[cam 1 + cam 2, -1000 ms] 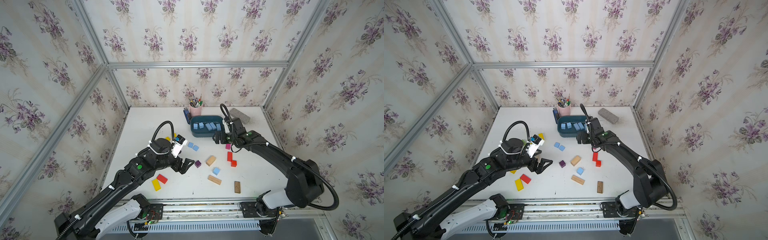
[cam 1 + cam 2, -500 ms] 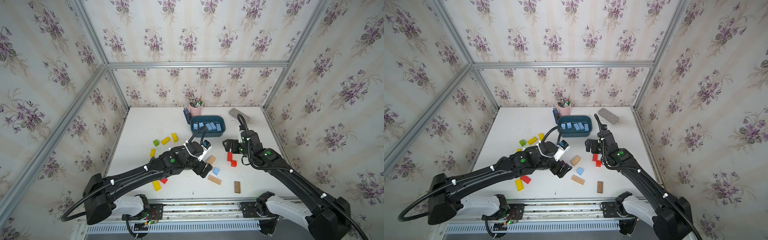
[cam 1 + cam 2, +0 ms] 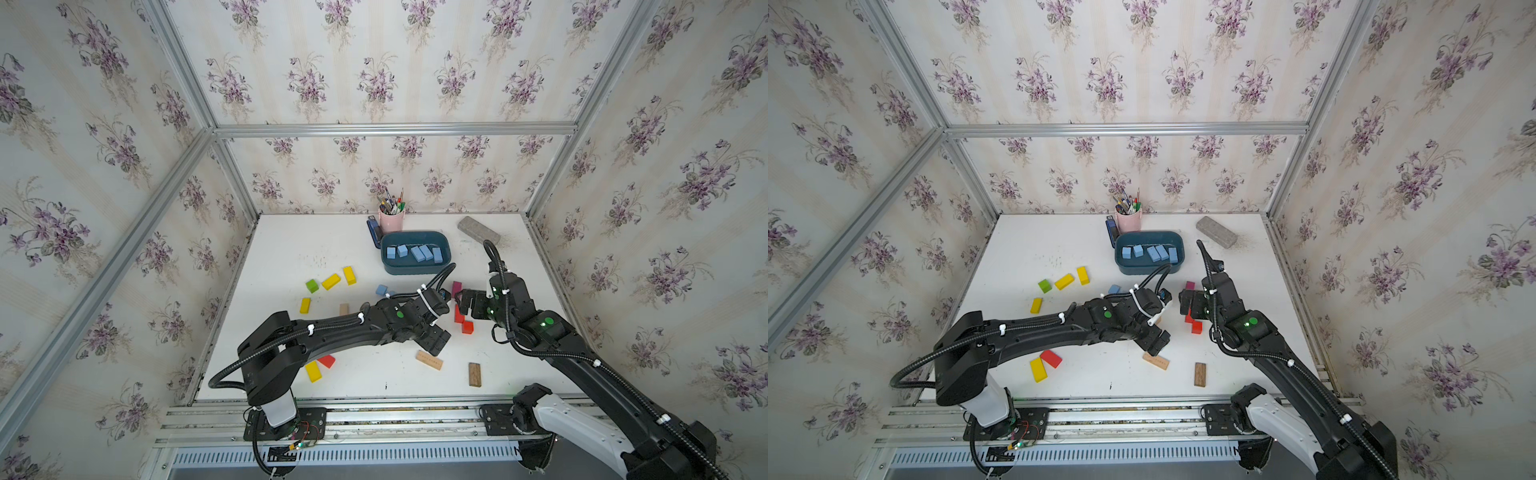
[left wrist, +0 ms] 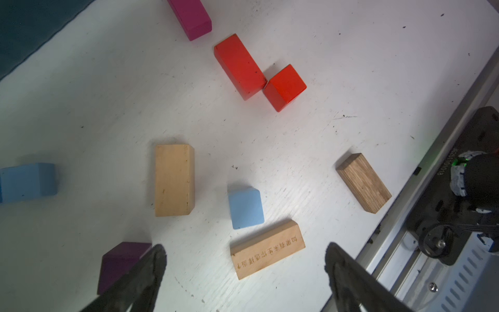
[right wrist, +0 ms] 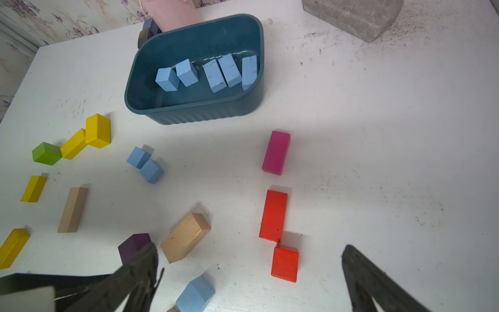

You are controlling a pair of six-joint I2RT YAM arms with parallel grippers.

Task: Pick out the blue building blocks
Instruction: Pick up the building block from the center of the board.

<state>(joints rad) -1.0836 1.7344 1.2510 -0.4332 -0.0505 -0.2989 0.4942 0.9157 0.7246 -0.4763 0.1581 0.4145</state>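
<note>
Several blue building blocks lie in the dark teal tub at the back. Two loose blue cubes touch each other on the white table in front of the tub. Another blue cube lies under my left arm, just ahead of my left gripper, which hangs open above an engraved wooden block. In a top view the left gripper is at mid-table. My right gripper is open and empty above two red blocks; in a top view the right gripper faces the left one.
A dark purple cube sits by one left finger. A magenta bar, wooden bars and yellow and green blocks are scattered about. A pink pen cup and a grey brick stand at the back.
My left arm has swung right from the table's left side to the middle blocks. My right arm has drawn back from the tub toward the red blocks.
</note>
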